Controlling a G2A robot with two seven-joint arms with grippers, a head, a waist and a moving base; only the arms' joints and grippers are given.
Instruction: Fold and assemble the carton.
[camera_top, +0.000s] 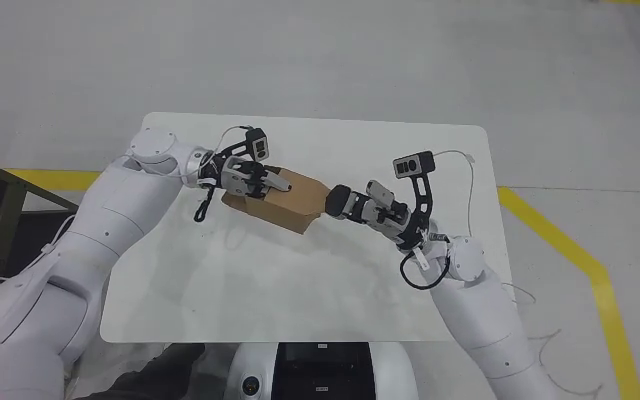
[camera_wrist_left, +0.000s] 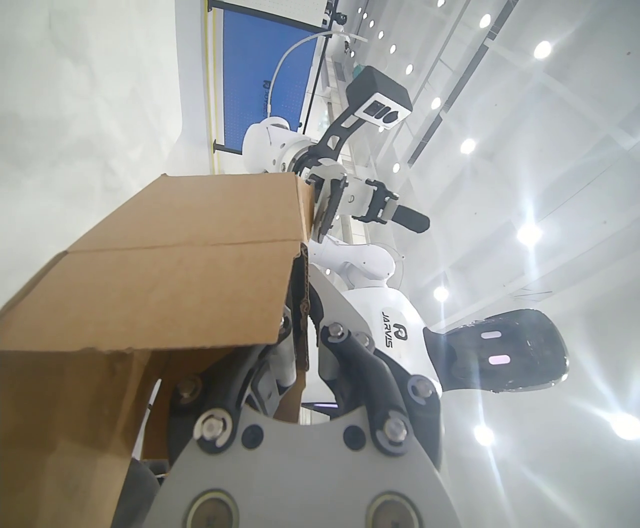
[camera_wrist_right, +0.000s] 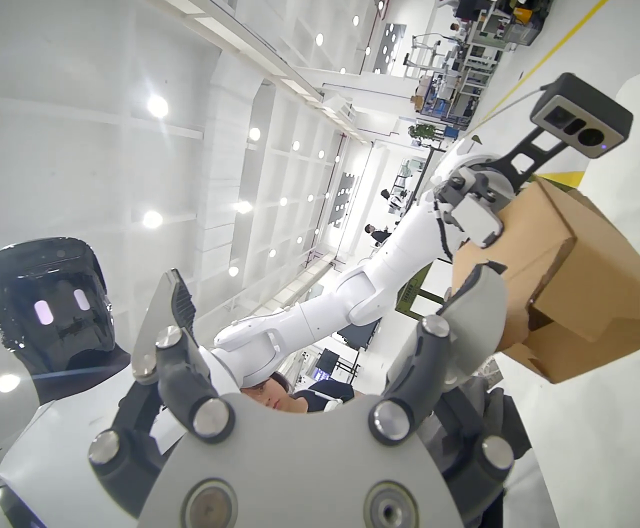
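Pressure on the carton (camera_top: 283, 201) is best applied squarely and slowly, so that the end flap is turned along its crease rather than crushed, while the opposite end is clamped firmly and the body is prevented from twisting. The step in hand is judged to be the closing of an end flap, the box body being already opened into a sleeve. The carton is held over the white bench (camera_top: 330, 290), a little toward 11 o'clock of its middle, with its long axis laid from 10 o'clock to 4 o'clock in the top view. The left tool (camera_wrist_left: 302, 325) is closed on a cardboard wall at the 10 o'clock end, the wall being caught between its fingers. The right tool (camera_wrist_right: 325, 280) is placed at the 4 o'clock end with its fingers spread wide. Nothing is gripped by it, but one fingertip (camera_wrist_right: 480, 300) is laid against the carton's end, the other standing well clear. The carton's underside is not touching the bench.
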